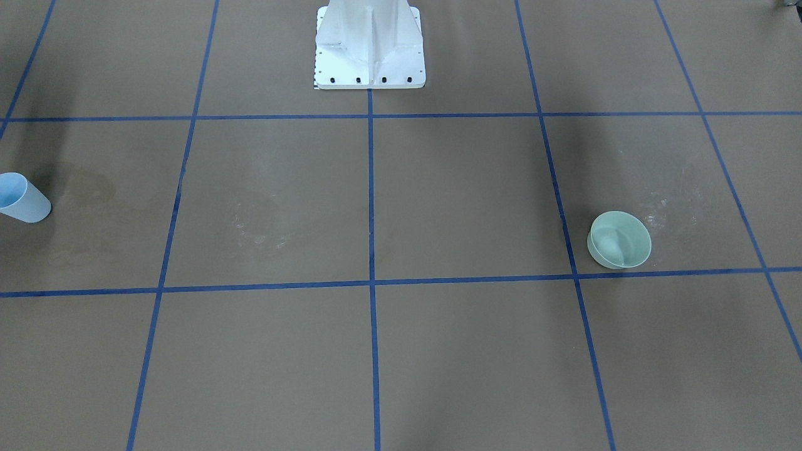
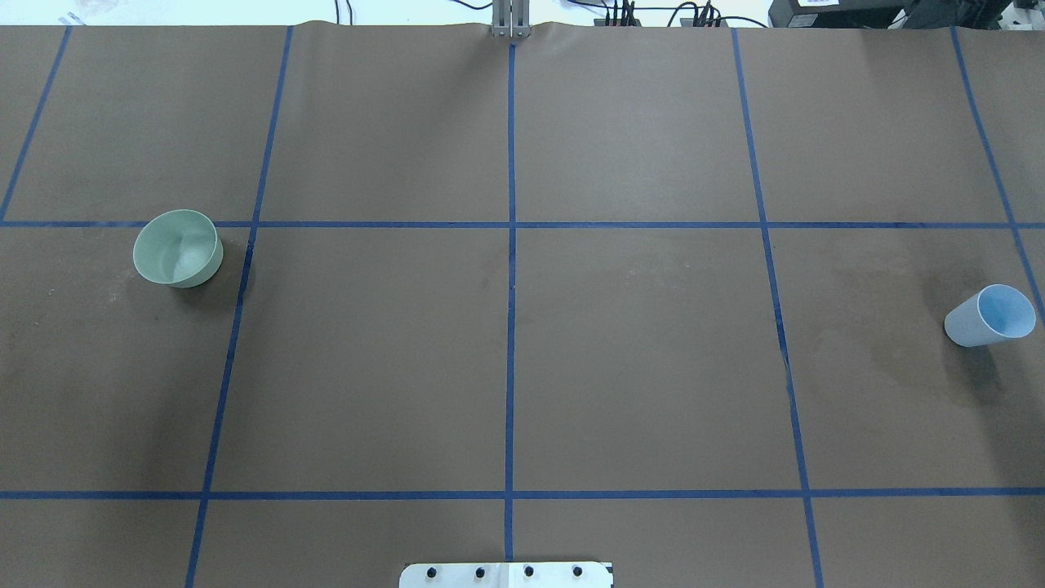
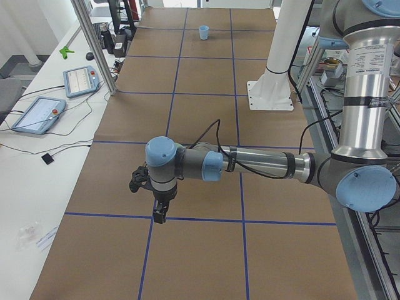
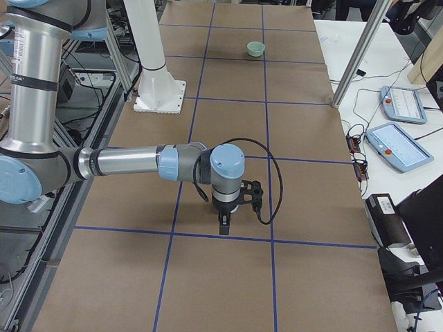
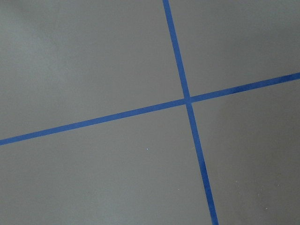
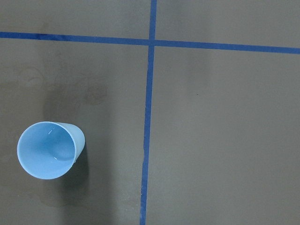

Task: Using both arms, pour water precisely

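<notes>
Frankly | left arm (image 3: 262,164), right arm (image 4: 124,160): jaws open | water indiscernible

Your tabletop (image 2: 637,359) carries 1 light-blue cup (image 2: 989,315) and 1 pale green bowl (image 2: 178,247). You have 1 white pedestal (image 1: 369,44), with 4 black bolts (image 1: 358,80) showing along 1 edge. You can count 2 arms, the left arm (image 3: 262,164) and the right arm (image 4: 131,162), and 2 claws, the left claw (image 3: 159,215) and the right claw (image 4: 223,227). Beside the tabletop lie 2 pendants, the far pendant (image 3: 81,79) and the near pendant (image 3: 37,114). Overhead, the blue tape lines (image 2: 511,327) number 2 lengthwise and 5 crosswise.
</notes>
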Controlling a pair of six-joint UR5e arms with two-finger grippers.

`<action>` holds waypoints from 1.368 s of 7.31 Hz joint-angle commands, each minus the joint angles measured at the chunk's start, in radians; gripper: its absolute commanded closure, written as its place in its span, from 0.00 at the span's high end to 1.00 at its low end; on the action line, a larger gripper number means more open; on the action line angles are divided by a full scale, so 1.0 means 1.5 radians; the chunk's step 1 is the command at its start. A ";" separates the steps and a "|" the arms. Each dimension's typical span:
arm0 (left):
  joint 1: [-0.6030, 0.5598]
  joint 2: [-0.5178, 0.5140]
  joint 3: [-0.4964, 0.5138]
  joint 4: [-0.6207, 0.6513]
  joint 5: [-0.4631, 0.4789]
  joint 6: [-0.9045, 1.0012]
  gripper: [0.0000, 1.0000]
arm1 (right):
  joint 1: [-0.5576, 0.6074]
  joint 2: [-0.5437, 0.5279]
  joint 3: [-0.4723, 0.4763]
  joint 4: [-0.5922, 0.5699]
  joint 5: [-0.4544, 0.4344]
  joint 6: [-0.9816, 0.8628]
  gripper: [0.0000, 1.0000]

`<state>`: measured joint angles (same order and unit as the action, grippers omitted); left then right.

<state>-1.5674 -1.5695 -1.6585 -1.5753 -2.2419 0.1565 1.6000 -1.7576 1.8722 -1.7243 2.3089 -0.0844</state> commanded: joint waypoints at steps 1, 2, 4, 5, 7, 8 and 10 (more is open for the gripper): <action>0.005 0.001 0.001 -0.001 0.001 0.001 1.00 | 0.000 0.000 0.001 0.001 0.002 0.001 0.99; 0.005 0.001 0.002 -0.002 0.000 0.002 1.00 | 0.000 0.000 0.004 0.001 0.002 0.001 0.99; 0.006 0.001 0.002 -0.007 -0.001 0.010 1.00 | 0.001 0.000 0.007 0.001 0.002 0.001 0.99; 0.022 0.001 0.003 -0.021 -0.001 0.004 1.00 | 0.001 0.000 0.007 0.001 0.002 0.002 0.99; 0.029 -0.012 -0.018 -0.032 -0.001 0.001 1.00 | 0.001 0.000 0.018 0.001 0.002 0.004 0.99; 0.039 -0.026 -0.020 -0.033 -0.025 -0.075 1.00 | 0.001 0.000 0.022 0.001 0.002 0.004 0.99; 0.160 -0.044 -0.041 -0.151 -0.073 -0.468 1.00 | 0.001 0.000 0.029 0.002 0.001 0.004 0.99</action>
<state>-1.4363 -1.6258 -1.6962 -1.6814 -2.3205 -0.2283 1.6015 -1.7579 1.9101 -1.7223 2.3114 -0.0783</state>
